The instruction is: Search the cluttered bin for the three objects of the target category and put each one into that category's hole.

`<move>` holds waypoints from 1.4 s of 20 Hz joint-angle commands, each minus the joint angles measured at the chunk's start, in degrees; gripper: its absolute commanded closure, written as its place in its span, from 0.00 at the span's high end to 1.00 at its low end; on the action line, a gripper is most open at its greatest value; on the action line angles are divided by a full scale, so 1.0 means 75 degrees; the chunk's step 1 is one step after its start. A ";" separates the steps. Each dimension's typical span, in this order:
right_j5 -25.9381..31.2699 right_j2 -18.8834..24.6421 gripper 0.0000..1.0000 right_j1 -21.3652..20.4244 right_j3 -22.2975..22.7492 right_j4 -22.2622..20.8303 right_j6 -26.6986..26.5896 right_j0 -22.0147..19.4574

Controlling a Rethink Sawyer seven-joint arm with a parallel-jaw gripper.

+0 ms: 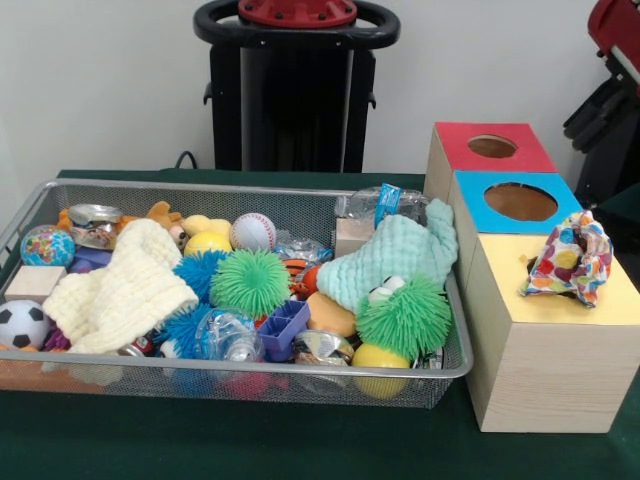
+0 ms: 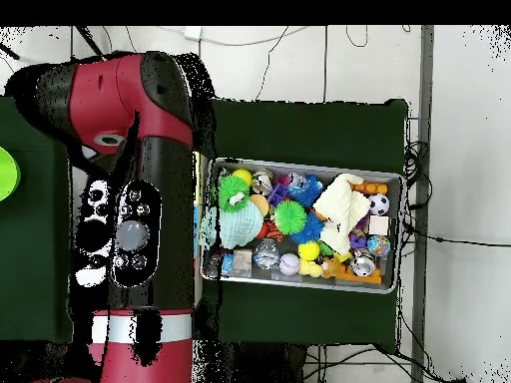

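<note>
The cluttered bin is a wide wire-mesh basket on the green table, and it also shows in the overhead view. It holds cloths, balls, blocks and spiky toys. The yellow-topped wooden box stands right of the bin. A multicoloured spotted cloth lies bunched on its top, and the hole does not show. The gripper shows in the front view. Red and black arm parts show at the upper right, and the arm covers the boxes in the overhead view.
The blue-topped box and the red-topped box stand behind the yellow one, with their holes open. The bin holds a cream knitted cloth, a mint cloth, green spiky balls, a baseball and a soccer ball.
</note>
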 commanded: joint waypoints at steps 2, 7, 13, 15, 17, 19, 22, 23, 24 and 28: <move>-0.0359 0.0668 0.00 0.0546 0.0286 0.0130 0.0730 -0.0085; -0.0315 0.0608 0.00 0.0672 0.0083 0.0156 0.0895 -0.0073; -0.0314 0.0606 0.00 0.0646 0.0120 0.0205 0.0866 -0.0073; -0.0287 0.0599 0.00 0.0623 0.0131 0.0214 0.0847 -0.0068; -0.0235 0.0592 0.00 0.0606 0.0115 0.0231 0.0839 -0.0068; -0.0200 0.0590 0.00 0.0597 0.0093 0.0243 0.0834 -0.0072; -0.0176 0.0593 0.00 0.0581 0.0059 0.0275 0.0821 -0.0084; -0.0158 0.0589 0.00 0.0578 0.0036 0.0284 0.0807 -0.0088; -0.0096 0.0581 0.00 0.0586 -0.0017 0.0295 0.0789 -0.0094; -0.0091 0.0612 0.00 0.0727 -0.0304 0.0358 0.0719 -0.0134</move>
